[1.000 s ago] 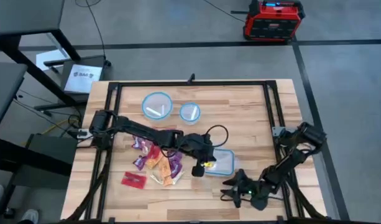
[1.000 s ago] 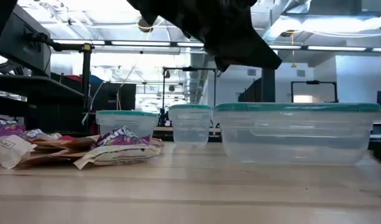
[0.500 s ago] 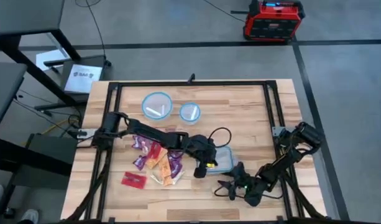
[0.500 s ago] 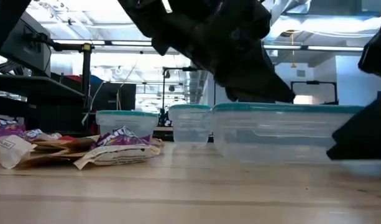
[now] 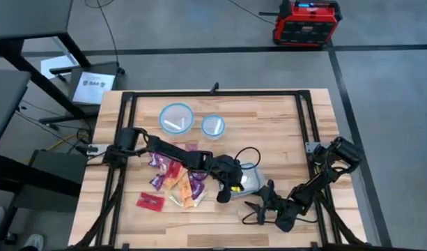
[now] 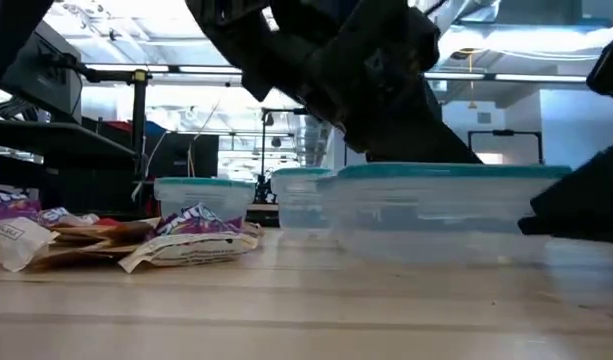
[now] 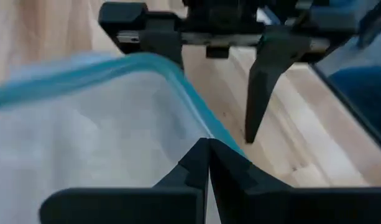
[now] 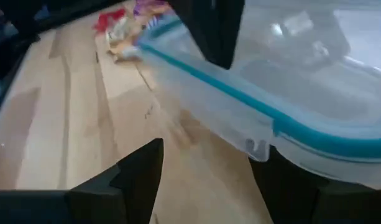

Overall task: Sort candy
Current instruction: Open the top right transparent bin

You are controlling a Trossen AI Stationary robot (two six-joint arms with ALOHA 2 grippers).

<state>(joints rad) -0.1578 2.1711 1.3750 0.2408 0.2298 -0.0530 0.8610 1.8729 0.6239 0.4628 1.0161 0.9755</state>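
The candy (image 5: pixel 175 178) lies in a heap of purple, orange and red packets left of centre, also seen in the low view (image 6: pixel 136 240); one red packet (image 5: pixel 150 201) lies apart nearer the front. A clear rectangular container (image 5: pixel 249 178) with a teal rim stands right of the heap. My left gripper (image 5: pixel 227 187) is shut at the container's near left corner. My right gripper (image 5: pixel 258 206) is open just in front of the container, its fingers (image 8: pixel 140 168) on either side of a corner of it; whether they touch it I cannot tell. My left gripper is shut at the rectangular container's teal rim (image 7: pixel 224 137), near a corner. One finger lies over the inside and one over the outside, slanting down from the table's left. The fingers themselves hide the wall between them. The container's base stays on the table.
Two round teal-rimmed containers stand at the back, a larger one (image 5: pixel 176 117) and a smaller one (image 5: pixel 213 125). Black frame rails (image 5: pixel 311 125) run along the table's edges. Bare wood lies at the front left and far right.
My left gripper has drawn slightly toward the table's left, and the rectangular container has slid that way with it. My right gripper has moved toward the table's left and far edge, up to the container's near side.
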